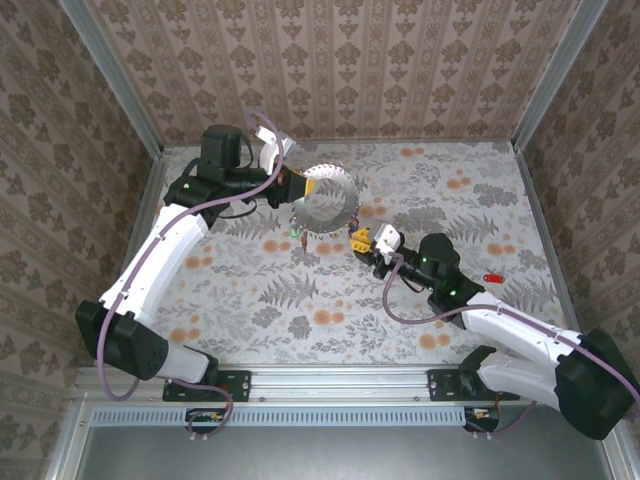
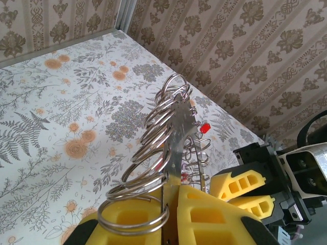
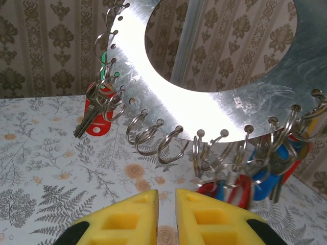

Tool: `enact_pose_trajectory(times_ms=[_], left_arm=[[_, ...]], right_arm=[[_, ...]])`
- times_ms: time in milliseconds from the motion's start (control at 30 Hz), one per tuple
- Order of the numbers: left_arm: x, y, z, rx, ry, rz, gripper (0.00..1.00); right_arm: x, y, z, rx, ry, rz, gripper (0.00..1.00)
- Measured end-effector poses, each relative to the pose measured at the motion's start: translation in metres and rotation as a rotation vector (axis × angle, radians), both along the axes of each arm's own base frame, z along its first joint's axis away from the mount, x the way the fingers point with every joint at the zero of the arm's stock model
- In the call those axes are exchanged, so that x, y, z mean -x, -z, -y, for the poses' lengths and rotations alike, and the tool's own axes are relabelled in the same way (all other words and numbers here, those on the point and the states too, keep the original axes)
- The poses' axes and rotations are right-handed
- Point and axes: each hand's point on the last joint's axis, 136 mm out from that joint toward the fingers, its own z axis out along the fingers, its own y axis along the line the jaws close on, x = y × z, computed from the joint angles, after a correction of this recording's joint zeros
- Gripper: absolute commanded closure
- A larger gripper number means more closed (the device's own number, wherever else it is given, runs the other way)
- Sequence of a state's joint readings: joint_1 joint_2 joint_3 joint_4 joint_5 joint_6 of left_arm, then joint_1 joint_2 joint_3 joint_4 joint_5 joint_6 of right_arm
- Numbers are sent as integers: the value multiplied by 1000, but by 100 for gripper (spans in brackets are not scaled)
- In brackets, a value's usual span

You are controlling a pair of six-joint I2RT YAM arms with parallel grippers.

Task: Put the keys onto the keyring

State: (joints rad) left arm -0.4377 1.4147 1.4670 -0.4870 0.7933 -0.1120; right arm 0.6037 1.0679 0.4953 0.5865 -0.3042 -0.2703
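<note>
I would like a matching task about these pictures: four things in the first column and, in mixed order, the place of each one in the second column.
Column one
1. left tool
2. right tool
3. blue-headed keys
4. loose red key

Column two
a. lying on the table, to the right of the right arm
b. clamped on the keyring's edge
c. near the keyring's rim, not touching it
d. hanging from split rings on the keyring

Pairs: 1-b, 2-c, 3-d, 4-a

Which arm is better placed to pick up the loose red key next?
Right. The left gripper is clamped on the edge of the keyring, holding it up. The right gripper has nothing between its pads, and the red key lies on the table beside the right arm.
</note>
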Motion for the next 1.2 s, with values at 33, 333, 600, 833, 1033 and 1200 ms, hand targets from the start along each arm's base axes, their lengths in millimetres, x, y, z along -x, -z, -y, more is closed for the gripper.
enact_pose_trajectory(times_ms=[33, 333, 600, 833, 1033, 1200], left_arm=[[0, 0, 0, 0, 0, 1, 100], [-2, -2, 1, 8, -4, 6, 100], [-4, 3, 1, 38, -54, -15, 100], [9, -4, 4, 69, -71, 15, 100], [11, -10, 6, 100, -71, 23, 100], [11, -11, 7, 108, -71, 25, 100]], right_arm=[[0, 1, -1, 0, -4, -4, 81], [0, -5, -13, -7, -30, 1, 80], [-11, -9, -8, 41, 41, 72, 77], [-11, -17, -4, 56, 57, 120, 77], [-12, -20, -5, 56, 54, 124, 79], [-17, -17, -3, 66, 80, 125, 84]])
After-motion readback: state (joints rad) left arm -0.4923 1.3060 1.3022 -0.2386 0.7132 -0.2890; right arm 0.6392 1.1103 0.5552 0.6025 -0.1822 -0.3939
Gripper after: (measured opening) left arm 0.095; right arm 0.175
